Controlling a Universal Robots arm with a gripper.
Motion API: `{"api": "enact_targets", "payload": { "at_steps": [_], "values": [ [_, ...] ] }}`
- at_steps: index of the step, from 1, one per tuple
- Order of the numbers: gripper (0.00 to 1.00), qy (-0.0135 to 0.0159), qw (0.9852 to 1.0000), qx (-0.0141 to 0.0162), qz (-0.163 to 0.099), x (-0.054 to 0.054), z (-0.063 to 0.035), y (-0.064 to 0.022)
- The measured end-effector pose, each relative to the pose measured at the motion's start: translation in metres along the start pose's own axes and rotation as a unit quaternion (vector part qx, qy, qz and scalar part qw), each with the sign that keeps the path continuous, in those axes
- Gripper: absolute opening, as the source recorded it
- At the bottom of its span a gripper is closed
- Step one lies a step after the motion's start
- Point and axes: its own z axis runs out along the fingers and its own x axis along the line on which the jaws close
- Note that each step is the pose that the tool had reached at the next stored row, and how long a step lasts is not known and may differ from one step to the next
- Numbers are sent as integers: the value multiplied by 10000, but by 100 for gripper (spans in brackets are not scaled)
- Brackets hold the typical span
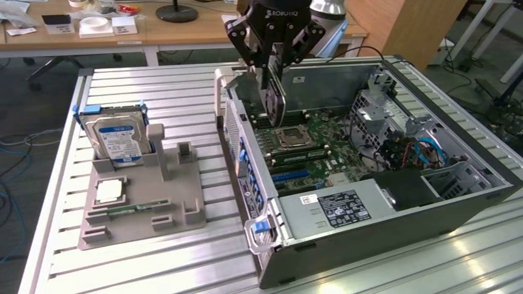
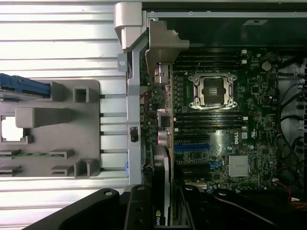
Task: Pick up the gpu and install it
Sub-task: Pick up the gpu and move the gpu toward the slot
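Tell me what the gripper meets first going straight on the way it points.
Probably the motherboard beside the CPU socket, through the gpu that the gripper holds edge-down; depth is unclear.

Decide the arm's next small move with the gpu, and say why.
Probably shift it toward the blue expansion slots before lowering. The gripper holds the gpu upright above the motherboard, beside the CPU socket, not yet seated.

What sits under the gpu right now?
The gpu, clamped in the gripper, hangs over the motherboard beside the case wall. A blue slot shows beside it; the board directly beneath is covered.
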Motion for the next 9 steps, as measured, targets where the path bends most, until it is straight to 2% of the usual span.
{"api": "enact_targets", "payload": {
  "at_steps": [9],
  "values": [
    [27, 0, 10000, 0, 0, -63, 2, 3]
  ]
}}
